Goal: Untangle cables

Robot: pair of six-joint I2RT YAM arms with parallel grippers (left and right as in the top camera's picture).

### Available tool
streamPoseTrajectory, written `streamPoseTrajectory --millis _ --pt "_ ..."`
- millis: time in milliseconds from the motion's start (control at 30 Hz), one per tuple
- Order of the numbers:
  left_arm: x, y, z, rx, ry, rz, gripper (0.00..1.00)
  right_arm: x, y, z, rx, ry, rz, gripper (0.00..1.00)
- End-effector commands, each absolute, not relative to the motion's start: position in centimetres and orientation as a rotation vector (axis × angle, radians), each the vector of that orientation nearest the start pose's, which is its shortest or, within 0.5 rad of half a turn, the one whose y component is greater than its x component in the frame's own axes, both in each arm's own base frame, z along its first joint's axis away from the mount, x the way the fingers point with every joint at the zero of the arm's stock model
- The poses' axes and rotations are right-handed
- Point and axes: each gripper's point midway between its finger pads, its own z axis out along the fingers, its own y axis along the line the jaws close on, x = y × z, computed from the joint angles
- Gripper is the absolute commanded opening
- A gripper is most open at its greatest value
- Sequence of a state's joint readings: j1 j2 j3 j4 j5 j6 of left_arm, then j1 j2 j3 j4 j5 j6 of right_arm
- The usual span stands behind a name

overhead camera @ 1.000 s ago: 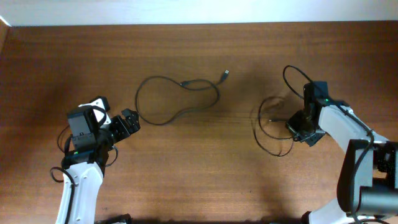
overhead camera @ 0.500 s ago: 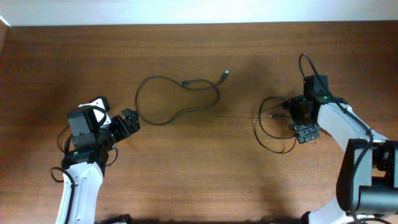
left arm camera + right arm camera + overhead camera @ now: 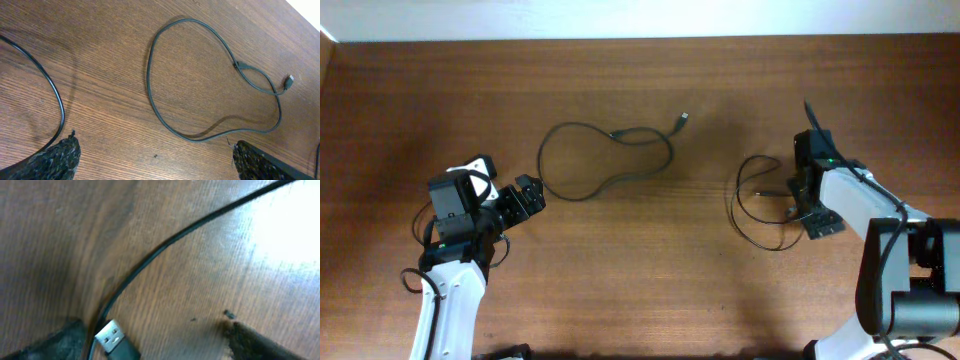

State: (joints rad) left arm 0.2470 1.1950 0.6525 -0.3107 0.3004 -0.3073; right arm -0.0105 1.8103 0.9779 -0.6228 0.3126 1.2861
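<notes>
Right wrist: USB plug [image 3: 111, 335], black cable [image 3: 165, 245]

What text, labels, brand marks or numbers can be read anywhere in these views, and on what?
No readable text in any view.
Looped cable: no marking.
Coiled cable: no marking; its USB plug shows bare metal only.
Table: plain wood grain.
Left arm and right arm: any label is too small to tell from overhead.
</notes>
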Motion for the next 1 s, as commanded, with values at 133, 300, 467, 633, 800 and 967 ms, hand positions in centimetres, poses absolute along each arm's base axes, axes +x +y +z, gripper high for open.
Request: streamPoseTrajectory --millis 133,300,467,633,800,967 --pt "32.4 2.7 10.6 -0.511 2.349 -0.402 0.99 27.8 2.6 -5.6 1.649 2.677 -0.111 0.41" --pt "32.4 2.7 10.6 -0.512 2.348 -0.402 0.99 27.1 3.5 -5.8 1.532 2.768 -0.113 0.04" --pt "32.4 2.7 10.7 -0.512 2.348 -0.402 0.99 32.1 3.7 -0.7 0.853 2.993 0.021 0.04" --pt "32.4 2.7 10.6 -0.511 2.349 -0.402 0.99 41.2 6.9 15.2 0.122 2.855 0.282 0.04" --pt "32.4 2.7 10.7 -0.512 2.348 -0.402 0.99 49.0 13.8 30.0 -0.099 2.302 0.707 0.04" --pt "32.4 2.7 10.6 -0.512 2.348 -0.402 0.99 52.2 23.8 32.8 -0.204 2.048 0.84 0.04"
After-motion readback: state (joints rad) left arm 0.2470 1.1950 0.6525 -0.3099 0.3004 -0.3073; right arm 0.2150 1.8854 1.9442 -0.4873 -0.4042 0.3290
